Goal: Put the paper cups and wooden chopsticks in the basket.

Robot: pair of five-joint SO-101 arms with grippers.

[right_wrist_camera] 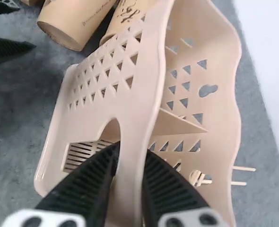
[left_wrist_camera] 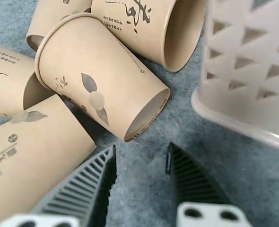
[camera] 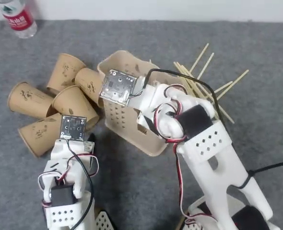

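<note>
High view puts the basket (camera: 124,122) standing upright near the middle of the grey carpet (camera: 256,57), with my right arm (camera: 213,143) leaning in over it from 5 o'clock. Five paper cups (camera: 76,103) lie on their sides in a heap at 9 o'clock of the basket, the closest one just beside its wall. The wooden chopsticks (camera: 206,79) are fanned out on the carpet at 2 o'clock of the basket, some running in behind its rim. A plastic bottle (camera: 17,18) sits in the 11 o'clock corner. Right wrist view adds the grip itself: my right gripper (right_wrist_camera: 130,153) is closed on the basket's (right_wrist_camera: 130,75) edge, one finger on each face of the wall. The stretch of the inside I can see is bare wall pierced with triangular holes, and two chopstick ends (right_wrist_camera: 243,168) poke out on the carpet past the rim. Left wrist view adds what sits in front of my other arm: my left gripper (left_wrist_camera: 139,151) is spread open above the carpet with nothing between its fingers. One cup (left_wrist_camera: 97,90) lies just ahead with its base turned toward my fingertips, more cups are packed against it, and the basket's (left_wrist_camera: 243,61) perforated wall stands near
</note>
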